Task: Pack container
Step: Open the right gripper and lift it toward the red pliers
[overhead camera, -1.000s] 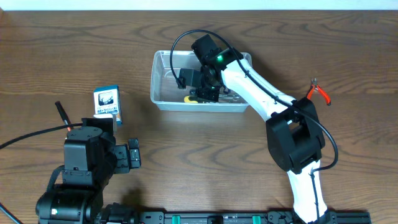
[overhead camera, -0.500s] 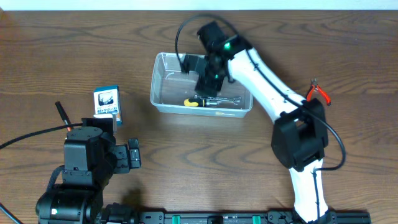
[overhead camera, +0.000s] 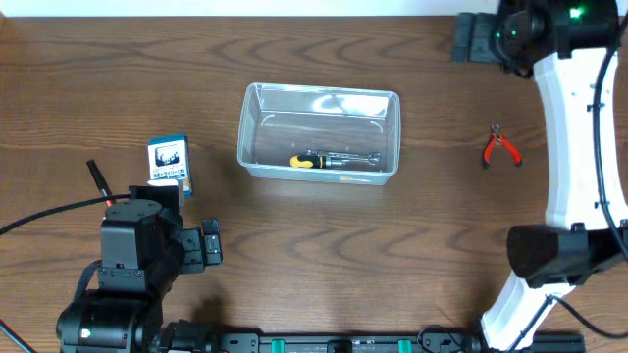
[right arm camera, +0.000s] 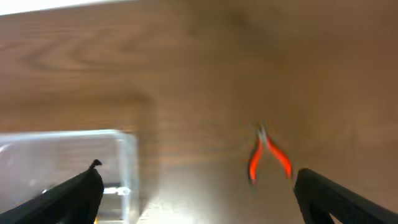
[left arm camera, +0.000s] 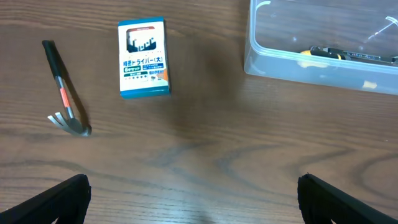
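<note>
even bright light, right wrist blurred

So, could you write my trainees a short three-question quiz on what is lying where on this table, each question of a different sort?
1. True or false: the red pliers lie inside the container.
2. Which of these lies in the container? A the red pliers; B the yellow-handled tool; C the blue-and-white box.
3. Name the tool that lies on the table on the side of the blue-and-white box away from the container.

Key: 1 false, they lie on the bare table; 2 B; 3 the small hand rake.
</note>
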### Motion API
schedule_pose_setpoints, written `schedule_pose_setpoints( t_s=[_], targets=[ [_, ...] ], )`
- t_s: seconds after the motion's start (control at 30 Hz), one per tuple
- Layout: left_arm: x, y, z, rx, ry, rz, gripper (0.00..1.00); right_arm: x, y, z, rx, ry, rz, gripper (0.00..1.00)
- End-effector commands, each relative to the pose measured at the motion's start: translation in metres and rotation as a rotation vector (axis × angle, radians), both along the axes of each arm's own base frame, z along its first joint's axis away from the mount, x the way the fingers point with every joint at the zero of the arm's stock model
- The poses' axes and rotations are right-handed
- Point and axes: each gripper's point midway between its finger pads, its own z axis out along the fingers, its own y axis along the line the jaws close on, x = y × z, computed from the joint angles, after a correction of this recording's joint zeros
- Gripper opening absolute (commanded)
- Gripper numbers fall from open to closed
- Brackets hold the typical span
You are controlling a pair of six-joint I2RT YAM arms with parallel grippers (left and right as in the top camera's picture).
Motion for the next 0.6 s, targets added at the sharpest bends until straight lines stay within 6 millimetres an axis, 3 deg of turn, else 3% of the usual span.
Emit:
schedule_pose_setpoints(
  t_s=[0.0,0.27,0.4,0.57],
  targets=[
    [0.0,0.003,0.0,0.008,0.001,0.012,0.98,-0.002,-0.017,-0.076,0.054,0.185,-0.231,0.99],
    [0.0,0.003,0.0,0.008,0.001,0.012,0.98,-0.016,-0.039,-0.176,0.079,0.391,-0.36,0.99],
    [0.0,0.003,0.0,0.008,0.001,0.012,0.98,-0.018,-0.047,-0.201,0.102,0.435,-0.382,0.99],
    [0.0,0.003,0.0,0.008,0.001,0.012,0.98,-0.02,-0.059,-0.216,0.104,0.464,-0.41,0.99]
  ],
)
